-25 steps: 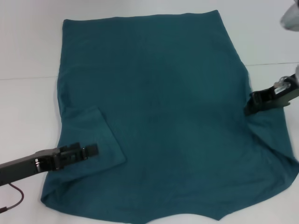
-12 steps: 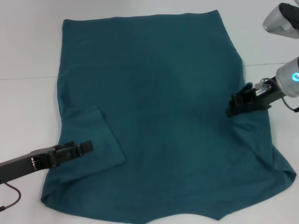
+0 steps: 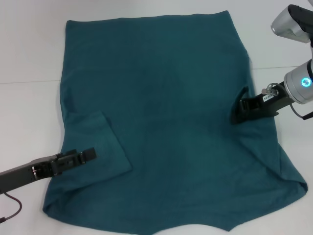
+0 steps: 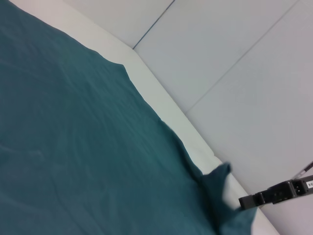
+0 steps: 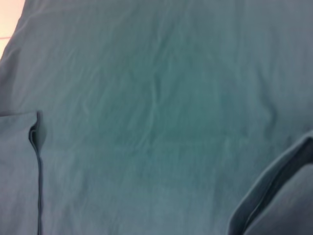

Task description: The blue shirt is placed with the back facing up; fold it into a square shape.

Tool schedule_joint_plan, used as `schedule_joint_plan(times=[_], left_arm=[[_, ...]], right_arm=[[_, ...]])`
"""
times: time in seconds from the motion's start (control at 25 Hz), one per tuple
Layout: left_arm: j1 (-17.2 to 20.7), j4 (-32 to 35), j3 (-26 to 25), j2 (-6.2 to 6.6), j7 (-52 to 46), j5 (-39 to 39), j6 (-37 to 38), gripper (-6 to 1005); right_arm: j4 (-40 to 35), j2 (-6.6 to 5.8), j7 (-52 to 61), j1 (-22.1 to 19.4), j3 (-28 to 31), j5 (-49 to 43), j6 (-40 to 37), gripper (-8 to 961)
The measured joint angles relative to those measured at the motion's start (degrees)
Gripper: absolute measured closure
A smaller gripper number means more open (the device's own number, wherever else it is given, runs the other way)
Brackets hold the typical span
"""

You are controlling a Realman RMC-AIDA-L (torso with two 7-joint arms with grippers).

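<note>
One limp, light shirt [image 3: 166, 112] covers most of the table [image 3: 29, 49], so grip its hems and sleeve edges: your right gripper [image 3: 238, 111] pinches the right sleeve near the table's right edge, while whether the left gripper [image 3: 89, 154] is parted I cannot tell.

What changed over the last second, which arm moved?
The right gripper moved inward over the blue shirt, dragging the right sleeve edge with it, so that side is folding toward the middle. The left gripper pulled back slightly over the left sleeve, already folded in. The rest of the shirt lies flat as before.
</note>
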Motion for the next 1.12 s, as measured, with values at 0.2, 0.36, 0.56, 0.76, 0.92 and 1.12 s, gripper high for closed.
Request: schedule_joint_plan(times=[0.2, 0.36, 0.56, 0.76, 0.92, 1.12], left_arm=[[0.0, -0.1, -0.3, 0.02, 0.0, 0.0, 0.0, 36], [-0.1, -0.1, -0.3, 0.02, 0.0, 0.0, -0.1, 36], [0.0, -0.1, -0.4, 0.02, 0.1, 0.0, -0.1, 36], [0.2, -0.1, -1.0, 0.02, 0.1, 0.0, -0.1, 36], [0.2, -0.1, -1.0, 0.02, 0.1, 0.0, -0.3, 36], [0.2, -0.1, -1.1, 0.02, 0.1, 0.0, -0.9, 36]], right_arm=[[0.2, -0.14, 0.6, -0.1, 0.3, 0.1, 0.0, 818], [1.0, -0.21, -0.9, -0.1, 0.6, 4.3, -1.2, 661], [1.2, -1.76, -3.1, -0.7, 1.0, 7.5, -3.1, 556], [0.3, -4.08, -1.5, -1.8, 1.4, 1.7, -4.7, 541], [-1.8, -5.28, -1.1, -4.6, 1.5, 1.1, -6.6, 542], [-2.2, -6.2, -1.0, -8.0, 1.9, 1.1, -8.4, 544]])
